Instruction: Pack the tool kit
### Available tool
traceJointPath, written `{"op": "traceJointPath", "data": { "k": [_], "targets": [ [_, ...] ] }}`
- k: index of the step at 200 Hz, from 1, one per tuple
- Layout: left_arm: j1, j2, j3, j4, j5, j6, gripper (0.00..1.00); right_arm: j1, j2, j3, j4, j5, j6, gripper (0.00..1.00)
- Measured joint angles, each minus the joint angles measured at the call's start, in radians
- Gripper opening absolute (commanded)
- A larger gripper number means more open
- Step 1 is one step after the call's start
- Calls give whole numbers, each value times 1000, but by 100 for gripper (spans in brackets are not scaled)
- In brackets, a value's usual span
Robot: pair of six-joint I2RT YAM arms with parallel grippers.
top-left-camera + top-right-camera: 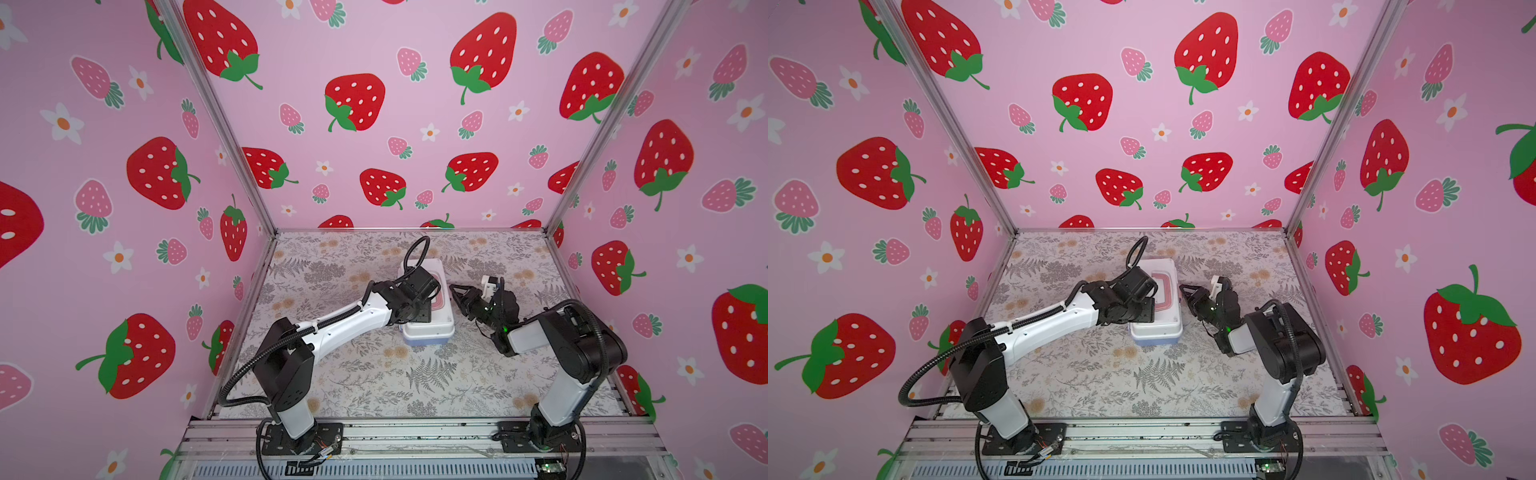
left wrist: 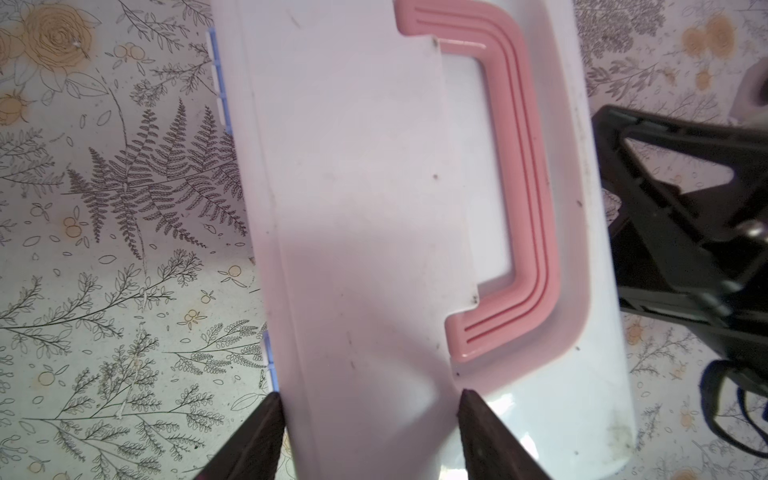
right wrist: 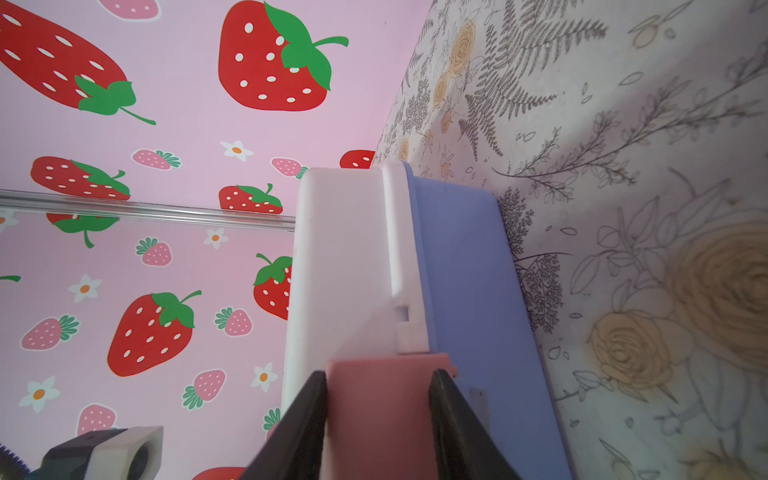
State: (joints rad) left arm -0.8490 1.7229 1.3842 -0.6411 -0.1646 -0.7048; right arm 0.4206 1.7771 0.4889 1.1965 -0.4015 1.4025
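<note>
The tool kit point(image 1: 429, 328) point(image 1: 1163, 322) lies closed on the floral table, white lid point(image 2: 357, 208) on top with its pink handle point(image 2: 528, 187) folded flat. My left gripper point(image 2: 370, 397) hangs over the lid's near end. Its jaws stand apart: one fingertip is at the hinge edge, the other on the lid's top. My right gripper point(image 3: 378, 374) point(image 1: 453, 289) comes in from the right side of the box. It is part open at the pink latch point(image 3: 378, 399), which spans the lid and the periwinkle-blue base point(image 3: 469, 270). No loose tools are in view.
Pink strawberry walls with aluminium corner posts point(image 1: 557, 216) close the table point(image 1: 374, 374) on three sides. The arm bases sit on a metal rail point(image 1: 415, 432) at the front edge. The right arm's black gripper body point(image 2: 673, 216) stands close beside the box.
</note>
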Motion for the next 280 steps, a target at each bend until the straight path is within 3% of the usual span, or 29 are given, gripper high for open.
{"op": "traceJointPath", "data": {
  "k": [14, 28, 55, 181, 258, 280],
  "targets": [
    [0, 4, 7, -8, 0, 0, 67, 0, 0, 0, 4, 0, -6, 40],
    [0, 7, 12, -14, 0, 0, 67, 0, 1, 0, 3, -3, -11, 50],
    [0, 11, 17, -19, 0, 0, 67, 0, 11, -6, 9, -19, -12, 56],
    [0, 49, 72, -72, -5, -4, 67, 0, 222, -30, 282, -61, 198, 56],
    [0, 60, 89, -89, -8, -4, 67, 0, 220, -30, 277, -60, 187, 56],
    [0, 65, 96, -96, -9, -4, 66, 0, 220, -34, 276, -58, 182, 61]
  ]
}}
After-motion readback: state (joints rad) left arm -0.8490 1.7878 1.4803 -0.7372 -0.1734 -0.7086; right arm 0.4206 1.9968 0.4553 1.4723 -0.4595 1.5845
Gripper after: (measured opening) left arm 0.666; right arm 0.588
